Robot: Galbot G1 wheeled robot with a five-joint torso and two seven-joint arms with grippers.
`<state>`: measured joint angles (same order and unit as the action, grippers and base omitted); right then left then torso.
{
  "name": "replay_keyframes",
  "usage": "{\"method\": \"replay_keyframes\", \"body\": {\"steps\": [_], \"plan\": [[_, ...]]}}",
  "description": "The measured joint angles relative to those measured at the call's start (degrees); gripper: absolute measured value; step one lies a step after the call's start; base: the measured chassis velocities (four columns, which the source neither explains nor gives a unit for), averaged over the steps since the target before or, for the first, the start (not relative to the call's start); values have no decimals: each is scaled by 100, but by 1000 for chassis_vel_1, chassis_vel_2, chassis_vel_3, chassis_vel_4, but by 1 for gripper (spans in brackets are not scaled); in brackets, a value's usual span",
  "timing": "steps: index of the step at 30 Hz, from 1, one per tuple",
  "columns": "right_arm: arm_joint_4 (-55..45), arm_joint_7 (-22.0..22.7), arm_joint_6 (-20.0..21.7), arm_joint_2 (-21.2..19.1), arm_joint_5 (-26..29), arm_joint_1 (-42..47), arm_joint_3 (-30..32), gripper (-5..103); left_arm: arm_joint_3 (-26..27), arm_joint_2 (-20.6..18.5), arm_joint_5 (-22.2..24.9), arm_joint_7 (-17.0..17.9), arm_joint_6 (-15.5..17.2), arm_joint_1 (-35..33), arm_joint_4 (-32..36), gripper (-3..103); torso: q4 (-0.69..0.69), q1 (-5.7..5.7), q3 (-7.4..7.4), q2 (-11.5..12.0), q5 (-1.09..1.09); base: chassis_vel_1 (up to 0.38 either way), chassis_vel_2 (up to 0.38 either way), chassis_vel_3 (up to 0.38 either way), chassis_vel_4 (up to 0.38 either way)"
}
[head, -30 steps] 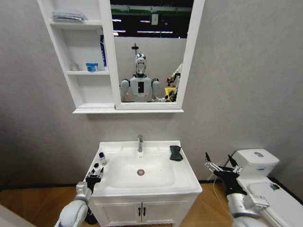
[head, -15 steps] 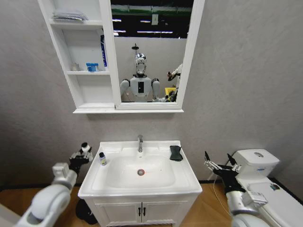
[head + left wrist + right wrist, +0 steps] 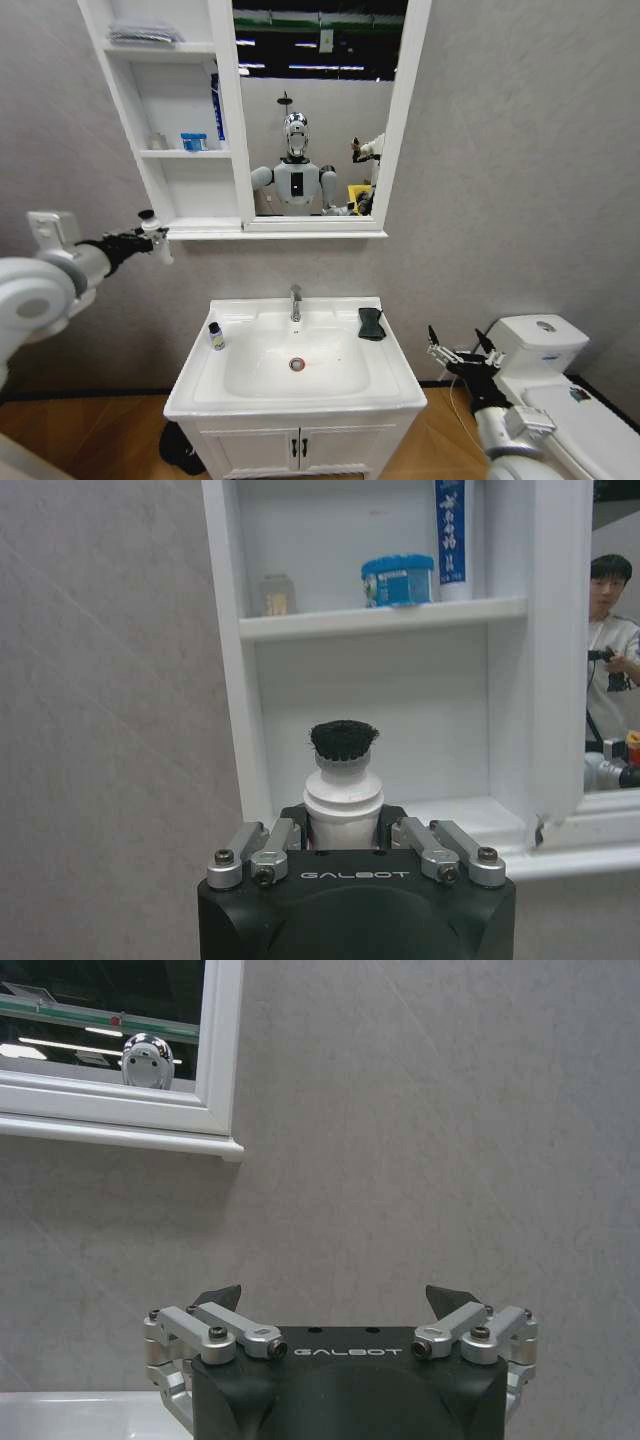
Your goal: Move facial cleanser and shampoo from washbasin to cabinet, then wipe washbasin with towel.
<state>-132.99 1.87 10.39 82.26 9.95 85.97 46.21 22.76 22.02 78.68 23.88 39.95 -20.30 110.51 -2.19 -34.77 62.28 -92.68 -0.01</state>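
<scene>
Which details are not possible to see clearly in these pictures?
- Held bottle: the left gripper hides its lower body in the left wrist view; too small to read in the head view.
- Bottle on the washbasin: label too small in the head view.
- Folded item on the cabinet's top shelf: small and blurry in the head view.

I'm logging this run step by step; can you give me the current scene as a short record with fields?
left gripper: raised beside the white three-shelf wall cabinet, shut on a small white bottle with black brush top
right gripper: open, idle low beside the white toilet
white ceramic washbasin: one small dark-capped bottle on its left rim
small black folded towel: on back right corner of basin
</scene>
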Motion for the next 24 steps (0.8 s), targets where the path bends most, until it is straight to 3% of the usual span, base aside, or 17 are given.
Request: {"method": "replay_keyframes", "body": {"steps": [2,3,5,6,9,13,15,18,24], "plan": [[-3,-2,48,-1,-27,-32,-48,100,-837,114,16,-127,0,981,-448,34,2,0,0,0,0,0,0,0,0],[-3,-2,48,-1,-27,-32,-48,100,-837,114,16,-127,0,981,-448,34,2,0,0,0,0,0,0,0,0],[-3,-4,73,-10,-32,-69,-54,100,-1657,387,-8,-249,2,1911,-925,34,0,0,1,1,-3,0,0,0,0],[-3,-4,73,-10,-32,-69,-54,100,-1657,387,-8,-249,2,1911,-925,34,0,0,1,1,-3,0,0,0,0],[14,-4,77,0,-24,-81,-7,100,-2505,884,-363,-401,-10,2864,-1687,34,-2,-1,1,0,3,0,0,0,0],[56,-5,54,22,-15,-58,42,100,-2764,1173,-740,-592,-40,3141,-2135,33,-2,-2,2,1,0,0,0,0,0],[129,-12,-7,52,-20,-47,59,100,-2955,1371,-1204,-975,-58,3351,-2551,33,-2,-1,0,1,2,0,0,0,0],[166,-15,-20,78,-20,-71,55,100,-3099,1518,-1495,-1225,-118,3487,-2935,33,-1,0,1,1,1,0,0,0,0],[263,-18,-20,74,-26,-175,33,100,-3270,1783,-1598,-1429,-131,3707,-3579,33,0,0,0,1,1,0,0,0,0]]}}
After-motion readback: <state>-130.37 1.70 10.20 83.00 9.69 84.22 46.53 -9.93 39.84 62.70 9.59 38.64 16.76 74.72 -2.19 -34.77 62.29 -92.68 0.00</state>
